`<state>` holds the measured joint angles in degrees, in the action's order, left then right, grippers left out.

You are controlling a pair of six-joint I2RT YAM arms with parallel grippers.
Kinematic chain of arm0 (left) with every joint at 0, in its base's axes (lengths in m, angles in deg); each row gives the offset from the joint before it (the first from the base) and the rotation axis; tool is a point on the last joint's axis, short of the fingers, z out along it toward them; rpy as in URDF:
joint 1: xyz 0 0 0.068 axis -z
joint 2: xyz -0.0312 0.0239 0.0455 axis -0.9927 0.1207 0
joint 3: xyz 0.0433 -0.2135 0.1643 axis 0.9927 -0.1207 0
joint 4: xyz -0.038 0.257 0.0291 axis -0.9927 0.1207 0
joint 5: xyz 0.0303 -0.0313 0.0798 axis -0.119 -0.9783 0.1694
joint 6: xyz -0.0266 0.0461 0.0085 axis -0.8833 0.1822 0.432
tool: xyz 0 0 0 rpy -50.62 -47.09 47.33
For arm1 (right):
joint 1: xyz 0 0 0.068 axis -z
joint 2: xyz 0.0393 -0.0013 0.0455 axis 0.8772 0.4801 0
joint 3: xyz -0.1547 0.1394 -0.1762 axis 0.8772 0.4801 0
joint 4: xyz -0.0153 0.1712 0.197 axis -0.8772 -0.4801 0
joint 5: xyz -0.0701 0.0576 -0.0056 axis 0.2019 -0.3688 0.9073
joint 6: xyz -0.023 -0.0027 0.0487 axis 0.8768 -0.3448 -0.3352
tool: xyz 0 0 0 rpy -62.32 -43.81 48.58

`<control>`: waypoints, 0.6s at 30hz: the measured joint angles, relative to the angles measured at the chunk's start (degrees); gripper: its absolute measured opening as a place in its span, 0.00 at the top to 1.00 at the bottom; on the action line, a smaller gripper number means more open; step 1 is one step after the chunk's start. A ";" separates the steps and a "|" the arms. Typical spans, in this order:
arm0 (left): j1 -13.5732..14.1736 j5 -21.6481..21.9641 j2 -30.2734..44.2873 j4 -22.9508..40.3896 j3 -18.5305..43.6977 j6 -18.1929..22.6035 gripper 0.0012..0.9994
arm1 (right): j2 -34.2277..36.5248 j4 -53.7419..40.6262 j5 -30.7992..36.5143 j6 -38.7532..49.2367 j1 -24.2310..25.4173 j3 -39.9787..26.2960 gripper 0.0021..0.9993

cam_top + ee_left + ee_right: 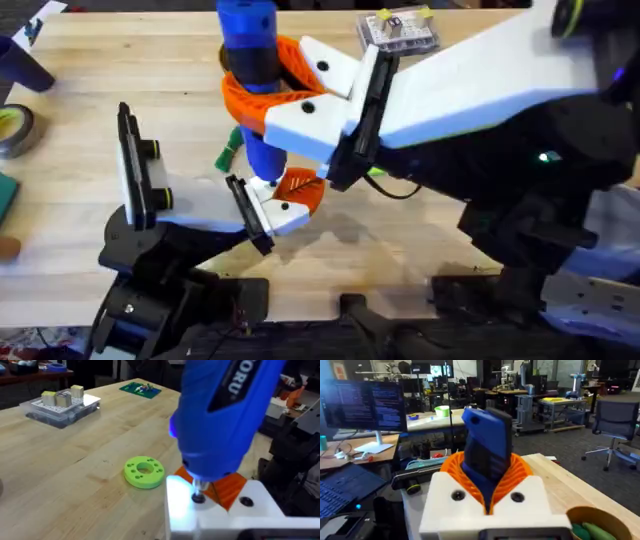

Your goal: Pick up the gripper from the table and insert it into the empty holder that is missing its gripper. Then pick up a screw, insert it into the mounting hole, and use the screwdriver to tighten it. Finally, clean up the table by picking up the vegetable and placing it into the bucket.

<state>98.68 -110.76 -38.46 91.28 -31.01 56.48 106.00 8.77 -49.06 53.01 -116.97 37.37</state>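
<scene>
My right gripper (262, 78) is shut on the blue screwdriver (250, 45), whose body runs between the orange ribbed pads (515, 477). The screwdriver points down at the white holder (283, 212) at the end of my left arm. Its bit rests on a dark screw (198, 498) in a hole of the holder (215, 515). The orange ribbed gripper (231, 489) stands in the holder just behind the bit. A small dark-green vegetable (230, 150) lies on the table left of the screwdriver. The mustard-rimmed bucket (580, 514) has a bright-green item inside.
An upright black-and-white plate with black knobs (135, 165) stands at the left. A lime-green disc (144, 471) lies near the holder. A clear box of parts (400, 30) sits at the back and a tape roll (15, 125) at the far left. A green circuit board (141, 389) lies farther back.
</scene>
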 joint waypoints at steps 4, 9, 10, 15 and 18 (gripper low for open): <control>0.00 0.00 0.00 0.00 0.00 0.00 0.99 | 0.00 -0.38 -0.01 0.27 0.00 0.00 0.98; 0.00 0.00 0.00 0.02 0.00 -0.02 0.99 | -0.02 -1.05 -0.07 0.47 0.00 0.00 0.98; 0.00 0.00 0.00 0.02 0.00 -0.02 0.99 | -0.02 -1.10 -0.12 0.47 0.00 0.00 0.98; 0.00 -0.05 0.00 0.03 0.00 -0.01 0.99 | -0.02 -1.26 -0.18 0.62 0.00 0.00 0.98; 0.00 -0.13 0.00 0.04 0.00 -0.02 0.99 | -0.02 -1.29 -0.21 0.64 0.00 0.00 0.98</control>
<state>98.68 -110.89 -38.46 91.32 -31.01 56.46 105.98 7.48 -49.27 53.65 -116.97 37.37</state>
